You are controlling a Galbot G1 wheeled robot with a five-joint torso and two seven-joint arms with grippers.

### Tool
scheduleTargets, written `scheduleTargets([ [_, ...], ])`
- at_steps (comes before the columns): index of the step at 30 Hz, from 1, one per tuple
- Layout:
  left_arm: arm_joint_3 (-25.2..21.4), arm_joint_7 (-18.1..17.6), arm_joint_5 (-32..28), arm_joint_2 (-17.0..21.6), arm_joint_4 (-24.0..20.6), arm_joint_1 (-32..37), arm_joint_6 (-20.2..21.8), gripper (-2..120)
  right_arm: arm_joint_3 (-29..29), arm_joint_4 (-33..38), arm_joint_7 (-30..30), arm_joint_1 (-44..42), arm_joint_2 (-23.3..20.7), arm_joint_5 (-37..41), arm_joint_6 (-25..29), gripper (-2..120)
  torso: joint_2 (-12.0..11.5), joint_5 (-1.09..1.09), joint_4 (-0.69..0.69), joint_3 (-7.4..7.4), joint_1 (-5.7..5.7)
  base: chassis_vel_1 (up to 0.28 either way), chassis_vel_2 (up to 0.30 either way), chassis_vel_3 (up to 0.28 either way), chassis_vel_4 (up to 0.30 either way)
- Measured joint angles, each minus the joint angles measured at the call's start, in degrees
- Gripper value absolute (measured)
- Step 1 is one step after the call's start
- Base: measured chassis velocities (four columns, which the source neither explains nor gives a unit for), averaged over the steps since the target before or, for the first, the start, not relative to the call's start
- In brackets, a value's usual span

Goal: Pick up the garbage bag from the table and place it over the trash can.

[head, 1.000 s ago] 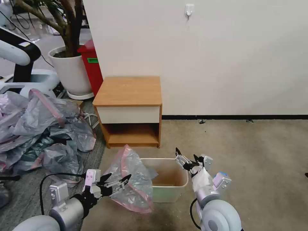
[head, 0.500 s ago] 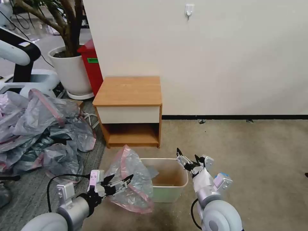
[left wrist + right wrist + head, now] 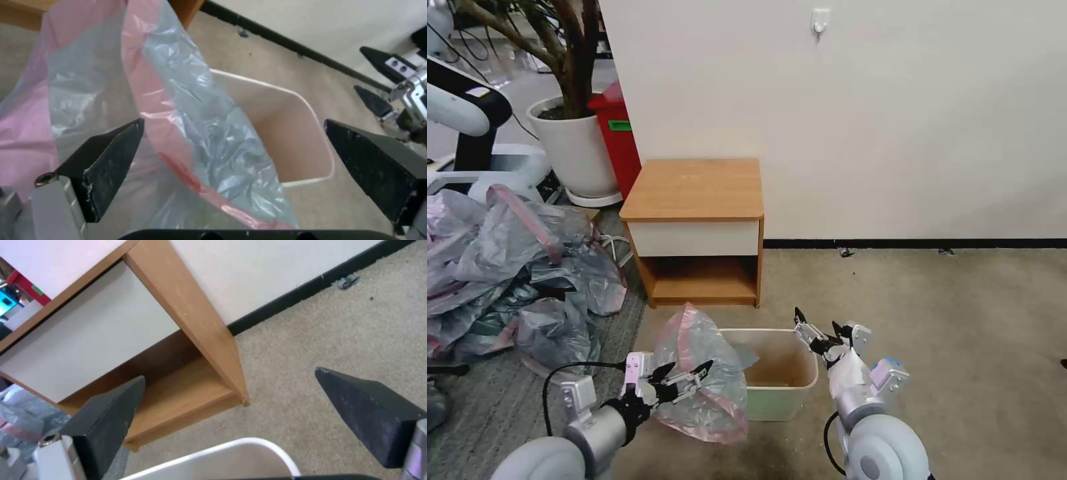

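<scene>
Garbage bag (image 3: 697, 380): draped over trash can (image 3: 780, 400) left rim, mouth partly spread; left hand (image 3: 684, 383) fingers apart at it; right hand (image 3: 820, 333) fingers apart, empty, by the opposite rim

left end effector (image 3: 684, 377) agape, right end effector (image 3: 816, 328) agape
</scene>
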Motion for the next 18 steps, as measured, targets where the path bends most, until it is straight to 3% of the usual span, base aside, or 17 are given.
scheduleTargets([
  [6, 0.2, 0.0, -0.1, 0.3, -0.2, -0.2, -0.2, 100, 0.1, 0.0, 0.0, -0.2, 0.1, -0.2, 0.1, 98, 0.0, -0.01, 0.00, 0.00, 0.00, 0.000, 0.000, 0.000, 0.000],
  [13, -2.4, 0.5, -1.2, 3.1, -5.6, 1.4, -0.2, 100, 0.6, 1.0, 0.0, -1.0, 0.5, -0.5, 0.1, 98, 0.0, 0.00, 0.00, 0.00, 0.00, 0.000, 0.000, 0.000, 0.000],
  [18, -3.4, 0.4, -1.5, 4.4, -7.0, 2.2, 0.4, 100, 1.1, 1.4, 0.0, -1.3, 0.4, -0.5, 0.1, 98, 0.0, 0.00, 0.00, 0.00, 0.00, 0.000, 0.000, 0.000, 0.000],
])
